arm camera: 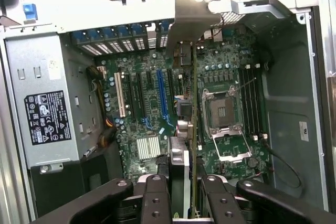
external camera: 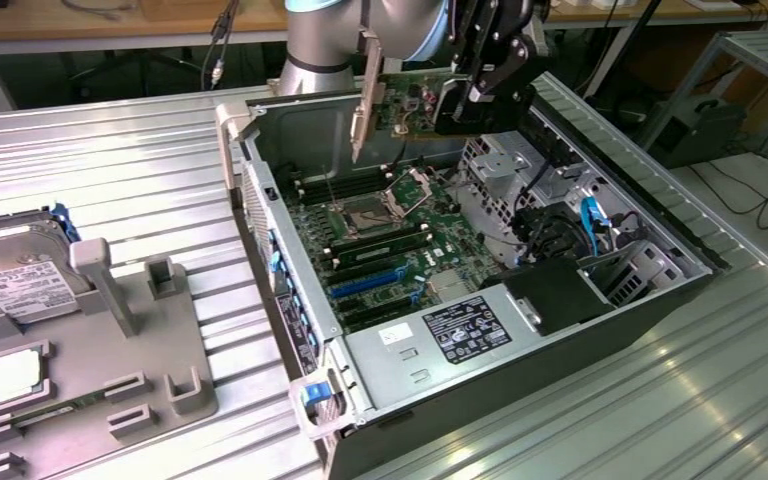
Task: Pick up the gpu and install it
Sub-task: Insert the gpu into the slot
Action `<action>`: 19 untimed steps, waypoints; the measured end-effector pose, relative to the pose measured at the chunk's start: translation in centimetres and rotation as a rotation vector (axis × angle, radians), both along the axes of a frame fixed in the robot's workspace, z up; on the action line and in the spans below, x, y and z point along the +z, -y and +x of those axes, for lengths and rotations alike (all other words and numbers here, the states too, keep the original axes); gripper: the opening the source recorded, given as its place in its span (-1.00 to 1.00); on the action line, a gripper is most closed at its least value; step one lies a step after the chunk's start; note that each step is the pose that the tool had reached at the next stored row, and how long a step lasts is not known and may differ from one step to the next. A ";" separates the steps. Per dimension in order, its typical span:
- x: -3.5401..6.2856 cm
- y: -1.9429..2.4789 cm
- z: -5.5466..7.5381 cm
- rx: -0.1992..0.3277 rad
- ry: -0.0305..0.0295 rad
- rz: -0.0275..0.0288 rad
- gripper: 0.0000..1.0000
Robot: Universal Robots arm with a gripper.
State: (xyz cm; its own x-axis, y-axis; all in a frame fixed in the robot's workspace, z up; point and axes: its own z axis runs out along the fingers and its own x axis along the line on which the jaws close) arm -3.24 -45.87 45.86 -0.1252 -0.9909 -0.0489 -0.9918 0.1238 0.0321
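Above the open computer case (external camera: 261, 190), the end effector (external camera: 464, 108) grips the gpu (external camera: 408, 100) upright between its partly closed fingers (arm camera: 157, 199).

Reaches in on the grey arm (external camera: 315, 45), wrist turned over and pointing down. Carries the black gripper (external camera: 471, 118) below the wrist, closed partway on the gpu (external camera: 404, 105). Grips it edge-on between the two inner fingers (arm camera: 157, 198), one pad against each flat face. Spreads the outer linkage bars wide on either side of those fingers.
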 end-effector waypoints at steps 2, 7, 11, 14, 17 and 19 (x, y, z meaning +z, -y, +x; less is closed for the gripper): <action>-0.04 0.00 0.0 0.026 0.0012 0.0005 -0.44; -0.16 0.01 0.0 0.073 0.0239 0.0000 -0.44; -0.21 0.01 0.0 0.101 0.0288 0.0001 -0.44; -0.32 0.03 0.0 0.122 0.0290 0.0017 -0.44; -0.59 0.23 0.0 0.126 0.0283 0.0078 -0.44; -0.77 0.35 0.0 0.126 0.0281 0.0081 -0.44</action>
State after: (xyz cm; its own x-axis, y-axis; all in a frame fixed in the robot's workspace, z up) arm -3.28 -46.21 45.10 0.0015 -0.9983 -0.0587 -1.0000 -0.0018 0.0046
